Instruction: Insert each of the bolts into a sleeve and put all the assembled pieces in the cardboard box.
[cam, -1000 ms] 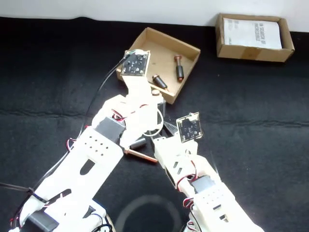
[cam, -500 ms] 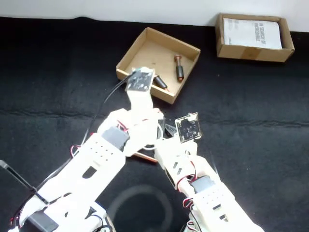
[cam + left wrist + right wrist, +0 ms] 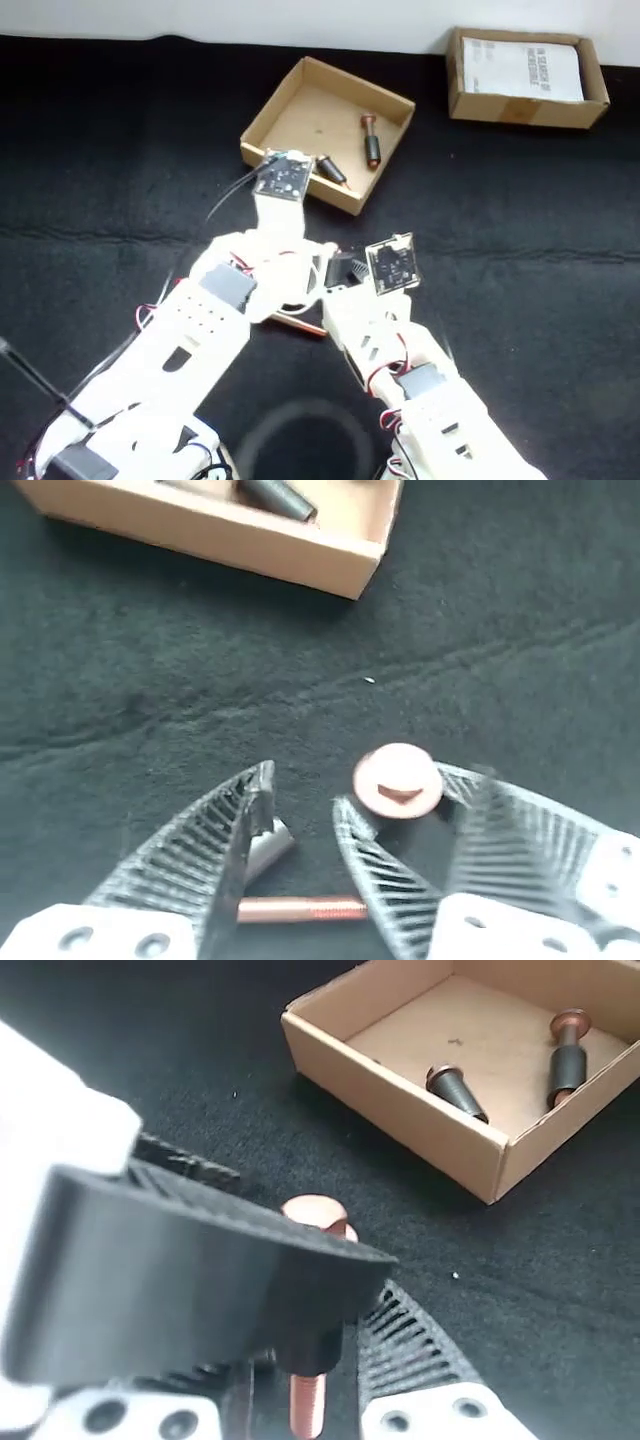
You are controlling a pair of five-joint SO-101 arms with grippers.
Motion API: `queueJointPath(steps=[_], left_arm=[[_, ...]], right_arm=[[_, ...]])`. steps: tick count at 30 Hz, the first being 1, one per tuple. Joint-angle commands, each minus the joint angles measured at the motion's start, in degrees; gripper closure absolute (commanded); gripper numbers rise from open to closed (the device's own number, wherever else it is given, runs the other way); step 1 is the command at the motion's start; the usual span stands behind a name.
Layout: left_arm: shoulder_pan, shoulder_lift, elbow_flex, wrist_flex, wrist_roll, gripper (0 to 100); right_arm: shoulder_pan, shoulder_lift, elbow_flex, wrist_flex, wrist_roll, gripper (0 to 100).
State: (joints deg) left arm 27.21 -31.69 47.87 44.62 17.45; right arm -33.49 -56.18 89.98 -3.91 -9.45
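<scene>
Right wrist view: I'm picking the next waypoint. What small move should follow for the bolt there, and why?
Probably lift the bolt a little toward the cardboard box. The right gripper holds it, a dark sleeve seems to ring its shank with thread showing past it, and the box, already holding two assembled pieces, lies just ahead.

upright bolt [image 3: 397, 780], cardboard box [image 3: 230, 535] beyond
</scene>
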Motion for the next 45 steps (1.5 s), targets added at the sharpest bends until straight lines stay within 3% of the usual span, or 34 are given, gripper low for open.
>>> queueJointPath(steps=[1,9,18,25,30,37,45], left_arm=[[-1.10,-3.47,-0.31,1.05,-0.79,62],[-5.85,-18.68,-0.40,7.74,-9.49,62],[-5.93,-35.56,-0.40,18.64,-9.49,63],[-12.35,-50.15,1.89,21.36,-9.85,82],[-20.00,-59.12,6.02,21.19,-9.85,99],[-23.96,-70.11,14.46,21.19,-9.85,98],[-33.89,-72.04,24.84,19.43,-9.67,98]], right_arm=[[0.66,-0.31,-3.38,-1.01,-0.53,99.1],[1.01,-0.13,-3.38,-1.01,-0.53,99.1],[1.01,-0.13,-3.38,-1.01,-0.53,99.1],[3.47,-0.13,-5.41,0.04,-0.62,99.1],[7.87,-0.04,-16.92,12.97,-5.98,99.1],[9.10,3.12,-32.57,23.69,-7.03,99.1],[14.99,29.67,-61.41,29.05,-7.03,99.1]])
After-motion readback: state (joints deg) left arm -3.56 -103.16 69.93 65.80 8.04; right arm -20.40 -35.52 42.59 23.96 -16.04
